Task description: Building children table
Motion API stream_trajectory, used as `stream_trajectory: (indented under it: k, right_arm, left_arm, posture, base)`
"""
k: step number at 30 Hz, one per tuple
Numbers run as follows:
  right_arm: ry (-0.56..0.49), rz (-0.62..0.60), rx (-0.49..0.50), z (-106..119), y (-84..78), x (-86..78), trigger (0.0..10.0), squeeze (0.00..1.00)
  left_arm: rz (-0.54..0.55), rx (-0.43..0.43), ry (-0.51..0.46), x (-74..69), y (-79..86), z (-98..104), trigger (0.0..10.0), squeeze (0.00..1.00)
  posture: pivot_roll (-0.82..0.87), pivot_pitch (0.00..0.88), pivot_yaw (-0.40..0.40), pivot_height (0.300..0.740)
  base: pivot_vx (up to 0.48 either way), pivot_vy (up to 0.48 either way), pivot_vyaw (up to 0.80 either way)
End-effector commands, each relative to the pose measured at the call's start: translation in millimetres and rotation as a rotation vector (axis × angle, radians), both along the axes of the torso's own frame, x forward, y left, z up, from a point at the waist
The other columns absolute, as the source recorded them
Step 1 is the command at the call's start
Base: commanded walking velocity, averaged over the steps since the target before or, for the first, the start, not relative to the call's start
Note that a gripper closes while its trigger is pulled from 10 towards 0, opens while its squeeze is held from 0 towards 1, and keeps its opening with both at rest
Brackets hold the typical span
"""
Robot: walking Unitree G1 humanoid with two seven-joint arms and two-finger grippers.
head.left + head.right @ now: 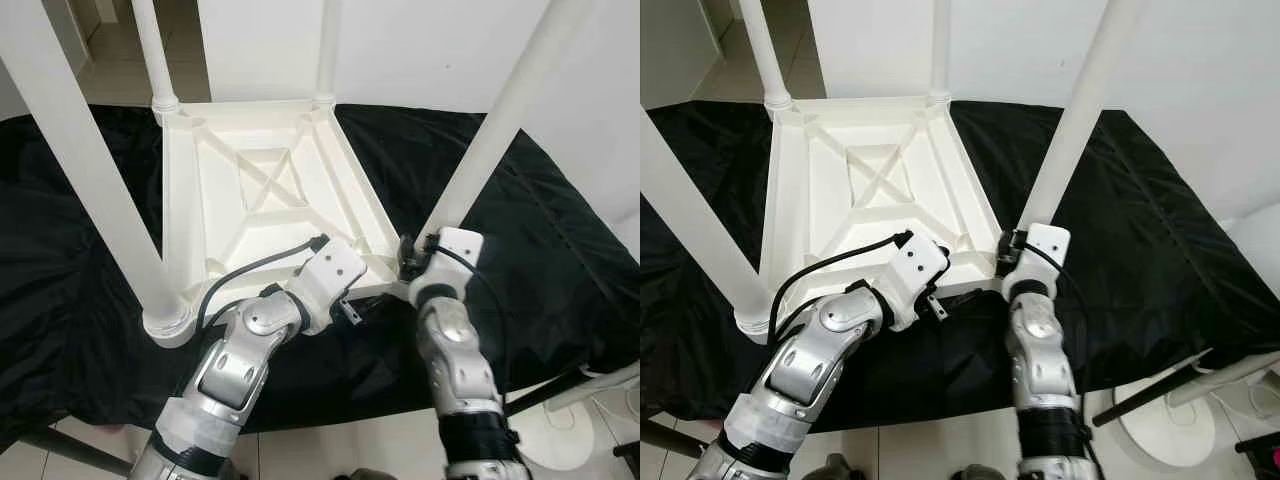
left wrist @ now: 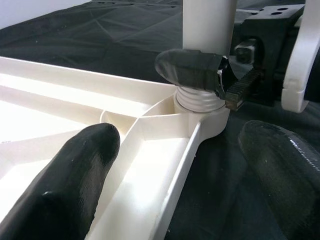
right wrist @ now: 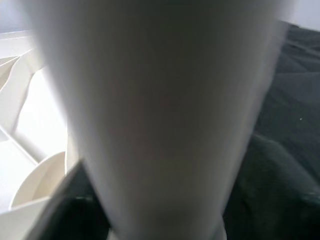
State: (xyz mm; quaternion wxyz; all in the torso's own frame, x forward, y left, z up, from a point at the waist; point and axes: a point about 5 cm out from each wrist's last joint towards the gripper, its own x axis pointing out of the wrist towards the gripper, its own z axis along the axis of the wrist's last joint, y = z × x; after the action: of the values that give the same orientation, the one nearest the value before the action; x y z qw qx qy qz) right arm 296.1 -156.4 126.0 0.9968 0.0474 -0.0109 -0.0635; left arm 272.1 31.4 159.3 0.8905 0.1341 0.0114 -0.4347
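Left eye view: 4 legs stand in the upturned tabletop [image 1: 270,190]. Right gripper [image 1: 412,258] jaws clench the near-right leg [image 1: 500,125]; left gripper [image 2: 180,165] jaws released beside its socket.

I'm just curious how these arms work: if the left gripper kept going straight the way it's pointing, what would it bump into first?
Probably the right gripper's finger clamped on the near-right table leg, just above the corner socket; depth is uncertain.

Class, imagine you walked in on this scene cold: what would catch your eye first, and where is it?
An upturned white table lies on a black cloth, its four legs pointing up. At its near right corner the right gripper is closed around one leg close to the socket, while the left gripper sits open beside the table's near edge.
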Motion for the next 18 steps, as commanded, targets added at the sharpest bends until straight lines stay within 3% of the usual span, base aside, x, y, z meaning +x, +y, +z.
stream_trajectory:
  k: [1, 5, 6, 13, 16, 18]
  right_arm:
    - [0.038, 0.026, 0.007, -7, -9.2, -3.1, 10.0, 1.00]
    - [0.057, 0.079, -0.009, -10, -15.9, -4.4, 10.0, 1.00]
    - [0.055, 0.127, -0.018, -10, -22.5, -4.5, 10.0, 0.00]
    - [0.043, 0.241, -0.032, -9, -33.5, -5.3, 10.0, 0.00]
    - [0.003, 0.499, -0.106, -3, -37.3, -5.3, 10.0, 0.00]
    - [0.002, 0.549, -0.118, -1, -38.6, -4.1, 10.0, 0.00]
  left_arm:
    - [0.092, 0.003, -0.025, 3.5, 2.7, -1, 10.0, 0.00]
    - [0.090, 0.004, -0.025, 2.8, 2.8, -1, 10.0, 0.00]
    - [0.089, 0.003, -0.025, 2.4, 2.7, -1, 10.0, 0.00]
    - [0.084, 0.004, -0.027, 1.9, 2.5, -1, 10.0, 0.00]
    - [0.079, 0.004, -0.034, 2.5, 3.1, 0, 10.0, 0.00]
    - [0.080, 0.003, -0.036, 3.0, 3.5, 0, 10.0, 0.00]
  posture:
    - [-0.10, 0.000, -0.037, 0.740]
    - [-0.10, 0.000, -0.036, 0.740]
    - [-0.10, 0.000, -0.034, 0.740]
    - [-0.10, 0.000, -0.033, 0.740]
    - [-0.10, 0.000, -0.033, 0.740]
    - [-0.09, 0.000, -0.029, 0.740]
  base:
    - [0.000, 0.000, 0.00]
    - [0.000, 0.000, 0.00]
    - [0.000, 0.000, 0.00]
    - [0.000, 0.000, 0.00]
    - [0.000, 0.000, 0.00]
    - [0.000, 0.000, 0.00]
